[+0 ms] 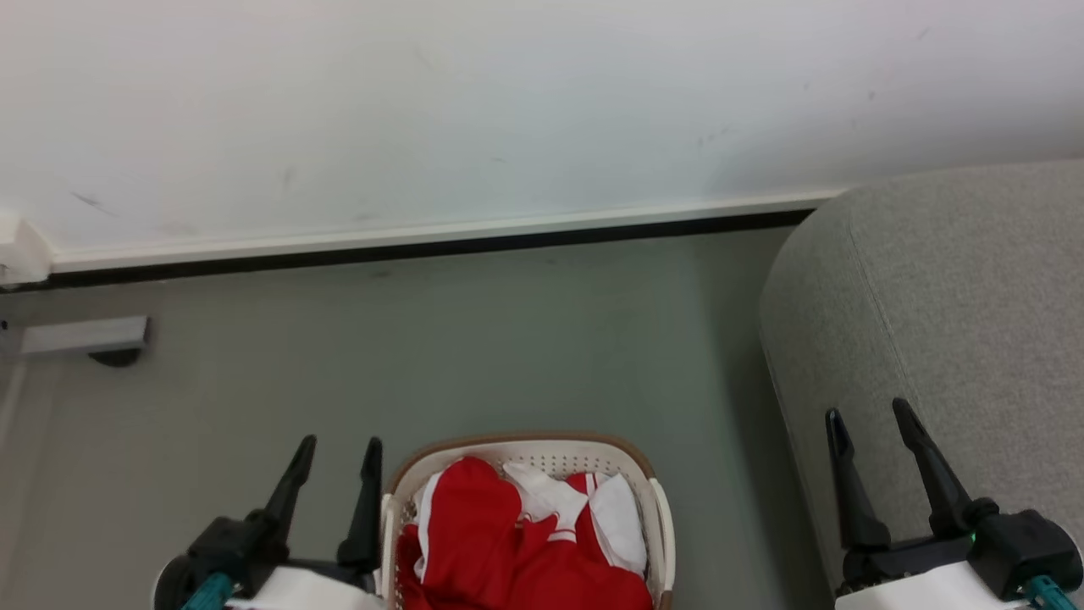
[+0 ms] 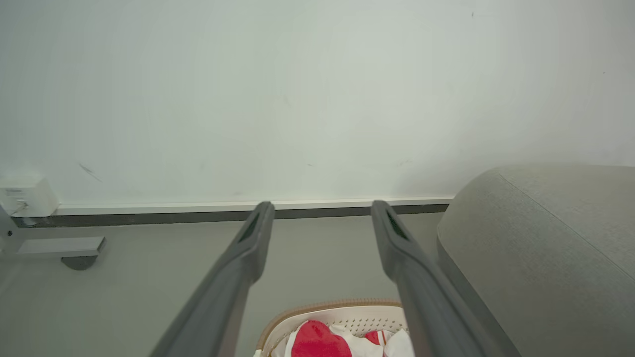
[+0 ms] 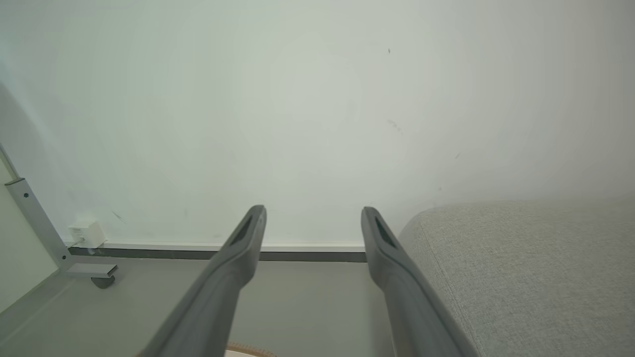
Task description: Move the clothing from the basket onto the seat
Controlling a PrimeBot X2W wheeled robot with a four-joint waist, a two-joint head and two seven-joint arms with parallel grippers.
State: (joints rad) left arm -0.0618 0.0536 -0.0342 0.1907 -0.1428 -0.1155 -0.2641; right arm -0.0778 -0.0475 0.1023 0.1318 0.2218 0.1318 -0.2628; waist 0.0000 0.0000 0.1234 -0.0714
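Observation:
Red clothing with white trim (image 1: pixel 525 542) lies piled in the cream basket (image 1: pixel 660 517) on the floor at the bottom middle of the head view. The left wrist view catches the basket's brown rim (image 2: pixel 317 306) and red clothing (image 2: pixel 317 342) between its fingers. My left gripper (image 1: pixel 337 447) hangs open just left of the basket, holding nothing. My right gripper (image 1: pixel 872 415) is open too, over the left edge of the grey seat (image 1: pixel 957 322) on the right. The seat (image 2: pixel 545 258) also fills the right of both wrist views (image 3: pixel 526 277). In each wrist view the gripper (image 2: pixel 322 208) stands with fingers spread (image 3: pixel 312 212).
A white wall with a dark-edged skirting (image 1: pixel 423 241) runs behind the grey floor (image 1: pixel 474 347). A grey metal foot on a caster (image 1: pixel 93 339) and a small white box (image 3: pixel 87 234) sit at the far left by the wall.

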